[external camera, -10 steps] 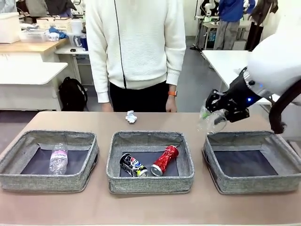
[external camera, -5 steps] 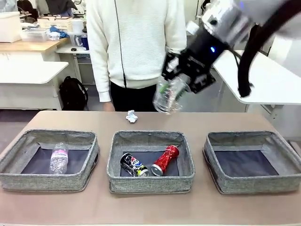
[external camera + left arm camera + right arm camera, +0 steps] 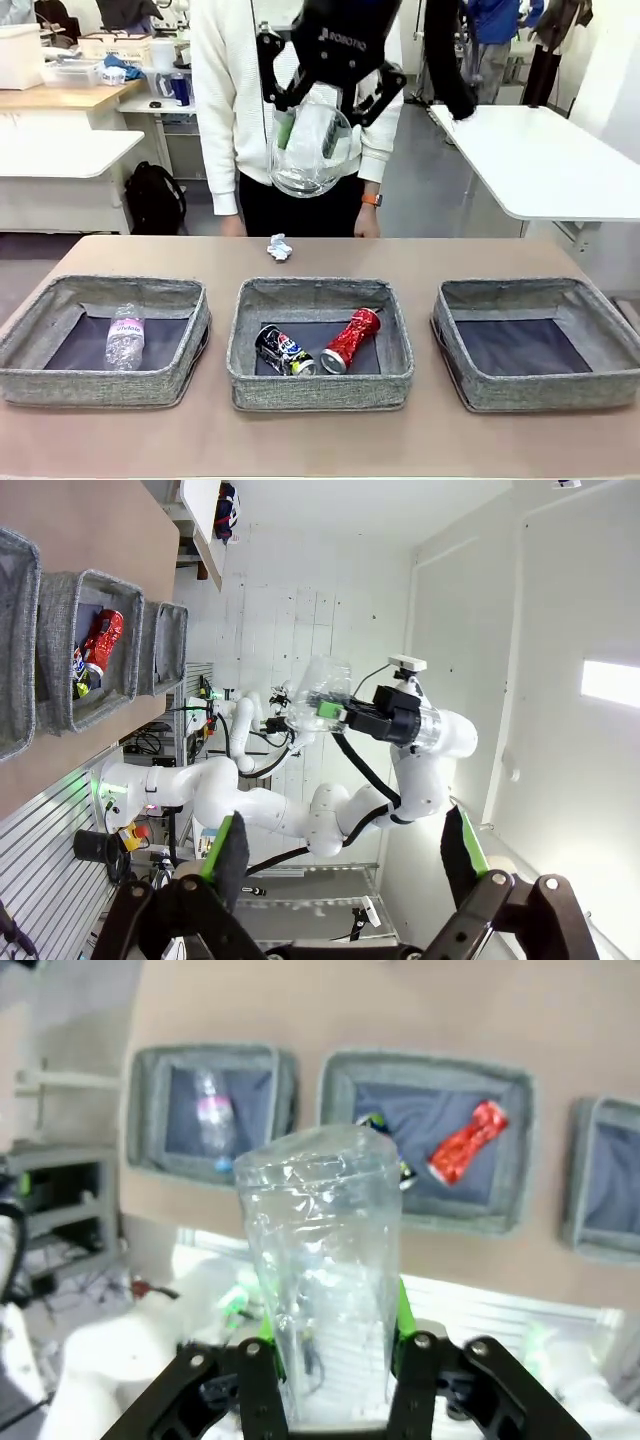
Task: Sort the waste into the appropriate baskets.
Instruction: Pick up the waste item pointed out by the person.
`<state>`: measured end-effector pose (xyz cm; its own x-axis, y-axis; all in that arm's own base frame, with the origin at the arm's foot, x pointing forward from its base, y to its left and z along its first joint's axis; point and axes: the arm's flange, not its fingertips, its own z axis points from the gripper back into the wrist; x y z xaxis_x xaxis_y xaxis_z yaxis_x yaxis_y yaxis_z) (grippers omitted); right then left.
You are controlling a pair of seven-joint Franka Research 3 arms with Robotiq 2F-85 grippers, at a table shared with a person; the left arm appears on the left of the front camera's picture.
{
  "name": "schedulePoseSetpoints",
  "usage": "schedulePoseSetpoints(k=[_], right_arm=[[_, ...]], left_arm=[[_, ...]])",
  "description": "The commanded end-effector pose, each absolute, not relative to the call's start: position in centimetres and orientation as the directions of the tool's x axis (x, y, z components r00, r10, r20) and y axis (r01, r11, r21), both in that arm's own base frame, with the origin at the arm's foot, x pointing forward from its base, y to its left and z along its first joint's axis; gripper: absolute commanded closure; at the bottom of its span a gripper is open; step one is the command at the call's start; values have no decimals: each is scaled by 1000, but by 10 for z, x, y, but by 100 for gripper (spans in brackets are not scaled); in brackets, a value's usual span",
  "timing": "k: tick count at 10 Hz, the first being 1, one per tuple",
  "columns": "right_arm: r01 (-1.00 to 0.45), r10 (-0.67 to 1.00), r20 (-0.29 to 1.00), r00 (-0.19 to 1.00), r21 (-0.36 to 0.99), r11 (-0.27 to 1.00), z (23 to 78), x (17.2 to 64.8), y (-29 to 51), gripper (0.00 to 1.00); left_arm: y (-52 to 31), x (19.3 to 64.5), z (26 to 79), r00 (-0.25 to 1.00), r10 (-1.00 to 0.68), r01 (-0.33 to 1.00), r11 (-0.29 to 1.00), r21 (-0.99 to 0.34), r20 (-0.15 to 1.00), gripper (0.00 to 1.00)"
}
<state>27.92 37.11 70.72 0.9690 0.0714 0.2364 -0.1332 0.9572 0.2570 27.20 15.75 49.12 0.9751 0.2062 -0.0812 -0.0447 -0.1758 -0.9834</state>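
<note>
While right gripper [image 3: 311, 128] clamps the clear plastic cup [image 3: 312, 165], left gripper [image 3: 345, 838] (own wrist view) gapes — empty.

Front view is bright and even, lit from overhead, with only faint soft shadows on the table [image 3: 420, 440]. Left wrist view bows straight lines toward its edges, and a bright panel [image 3: 610, 683] glares at right. Right wrist view is hazy, the clear plastic cup [image 3: 325, 1280] soft-edged and pale.
</note>
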Motion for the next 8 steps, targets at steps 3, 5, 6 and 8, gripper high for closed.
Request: schedulePoseSetpoints(k=[3,5,6,8], right_arm=[[-86,11,324,946,216,973,737,273,378,54],[-76,-7,358,934,215,974,747,273,379,54],[-77,-6,361,933,216,973,749,273,380,54],[-117,31,348,937,229,966,745,273,371,54]], left_arm=[[157,271,494,976,207,-19,-193,-981,-59,0],[157,271,494,976,207,-19,-193,-981,-59,0],[157,271,494,976,207,-19,-193,-981,-59,0],[157,271,494,976,207,-19,-193,-981,-59,0]])
